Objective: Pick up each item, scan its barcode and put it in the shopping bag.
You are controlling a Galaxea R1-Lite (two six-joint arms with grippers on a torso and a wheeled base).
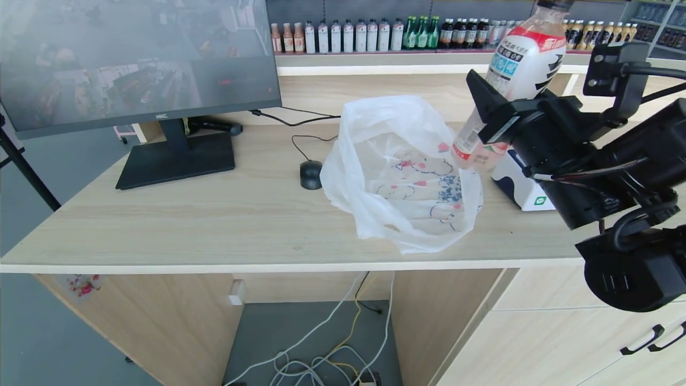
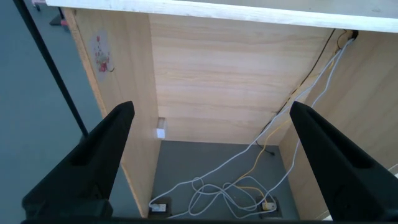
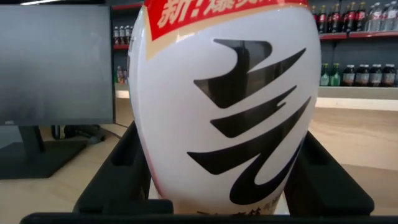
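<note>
Right gripper (image 1: 502, 110) clamps bottle (image 1: 524, 53) | wooden counter (image 1: 214, 214) | drink shelves (image 1: 375, 35) behind

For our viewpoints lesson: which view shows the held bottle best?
Head view: the bottle shows almost whole, tilted in the right gripper. The right wrist view gives its label close-up; the left wrist view faces cables under the counter.

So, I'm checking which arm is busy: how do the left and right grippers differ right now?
The right gripper is shut on the bottle; the left gripper is open and empty. The right gripper is up beside the shopping bag over the counter; the left gripper faces cables under it. Both have black fingers.
</note>
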